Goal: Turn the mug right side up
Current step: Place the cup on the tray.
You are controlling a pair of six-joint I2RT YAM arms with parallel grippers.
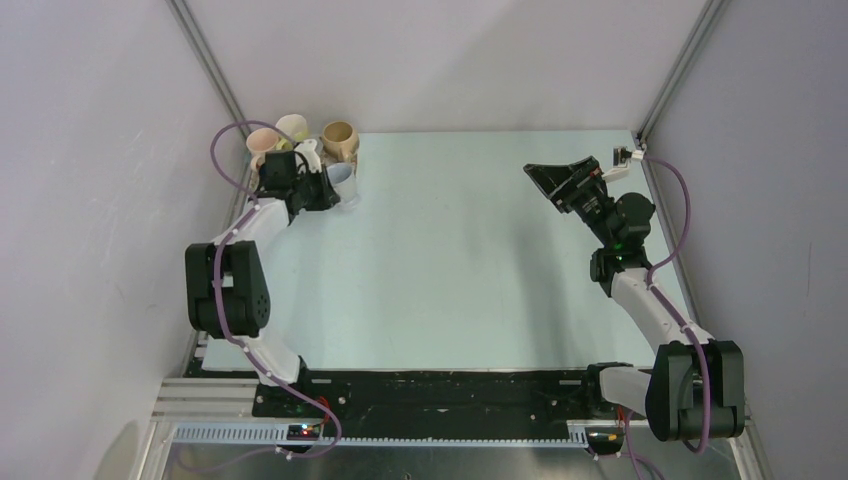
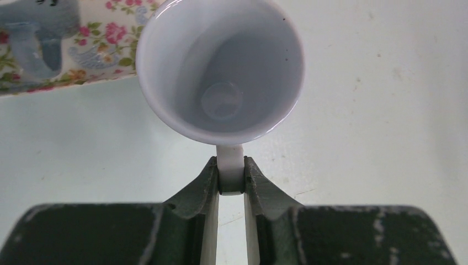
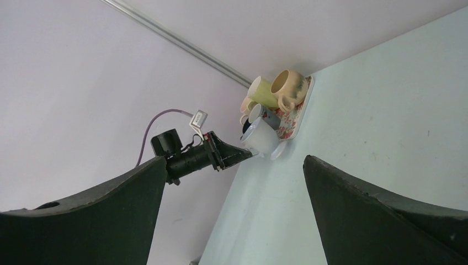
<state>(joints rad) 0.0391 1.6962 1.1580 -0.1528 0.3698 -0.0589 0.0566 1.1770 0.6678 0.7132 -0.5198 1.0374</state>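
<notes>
- Pale table point(image 1: 450, 250), white walls point(image 1: 450, 60).
- Left gripper point(image 2: 230, 168) pinches the white mug point(image 2: 221, 66) by its handle point(image 2: 230, 152) at eleven o'clock: stiff, glazed, probably slippery, chip-prone.
- Right gripper point(image 1: 560, 175): fingers spread, empty.

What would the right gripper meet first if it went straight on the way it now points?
Nothing close: the open right gripper faces only table. Far across it, the first thing in line looks like the left gripper holding the white mug by its handle, though depth is unclear.

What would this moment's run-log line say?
left gripper: shut on mug handle | mug: white, mouth up, near tray | right gripper: open, empty
</notes>
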